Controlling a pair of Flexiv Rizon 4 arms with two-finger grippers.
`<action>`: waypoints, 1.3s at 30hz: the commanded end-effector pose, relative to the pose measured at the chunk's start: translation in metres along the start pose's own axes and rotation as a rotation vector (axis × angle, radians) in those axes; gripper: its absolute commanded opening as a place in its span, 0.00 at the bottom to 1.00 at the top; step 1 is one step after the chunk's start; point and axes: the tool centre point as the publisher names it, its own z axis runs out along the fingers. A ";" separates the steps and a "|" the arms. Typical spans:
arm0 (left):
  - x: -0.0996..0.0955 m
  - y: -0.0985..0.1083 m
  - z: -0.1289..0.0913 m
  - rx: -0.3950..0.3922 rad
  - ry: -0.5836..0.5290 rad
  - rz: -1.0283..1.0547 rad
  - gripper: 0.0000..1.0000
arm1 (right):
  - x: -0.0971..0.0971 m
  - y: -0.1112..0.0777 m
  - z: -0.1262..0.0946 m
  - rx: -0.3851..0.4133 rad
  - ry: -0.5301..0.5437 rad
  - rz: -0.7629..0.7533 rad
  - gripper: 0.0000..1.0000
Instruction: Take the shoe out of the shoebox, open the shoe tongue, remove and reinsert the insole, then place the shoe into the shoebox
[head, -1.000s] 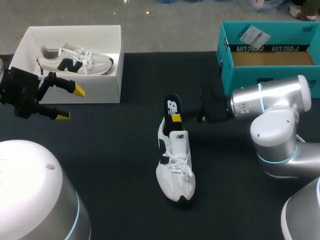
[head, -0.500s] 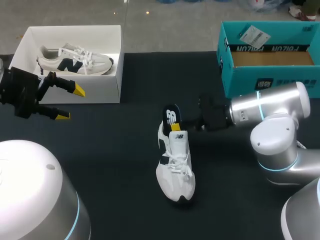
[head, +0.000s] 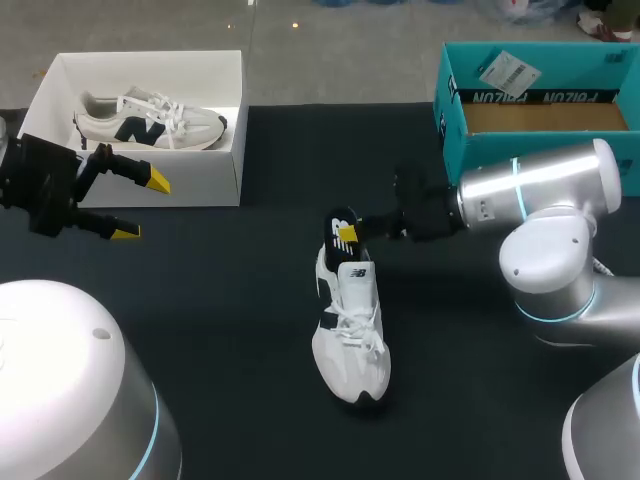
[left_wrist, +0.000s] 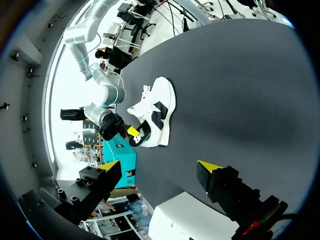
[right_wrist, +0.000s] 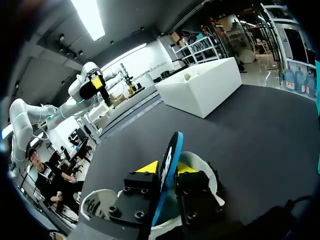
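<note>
Over the heel of the shoe (head: 350, 325), my right gripper (head: 347, 236), pinched on the insole (head: 338, 217), should slide it in slow and straight, toe end first

At the middle of the black table (head: 220, 330) lies a white lace-up sneaker (head: 350, 320), toe near, heel far. A black foam insole (head: 338, 218) stands on edge at the heel end, pinched from both sides by the yellow-tipped right gripper (head: 347, 234), whose arm comes in from the right. At far left an open white cardboard shoebox (head: 228, 150) holds a second white-and-navy sneaker (head: 150, 118). The yellow-tipped left gripper (head: 140, 206) hangs at the shoebox's near side, fingers spread. An open teal cardboard box (head: 520, 150) sits at far right.
</note>
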 end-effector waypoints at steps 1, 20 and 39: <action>-0.001 0.000 0.000 -0.001 0.005 -0.001 1.00 | 0.000 -0.006 0.004 0.018 -0.015 0.016 0.00; -0.001 0.000 0.000 -0.001 0.005 -0.001 1.00 | 0.008 -0.033 0.009 0.082 0.017 0.039 0.58; -0.001 0.000 0.000 -0.001 0.005 -0.001 1.00 | 0.002 -0.010 0.005 0.078 -0.021 -0.020 0.00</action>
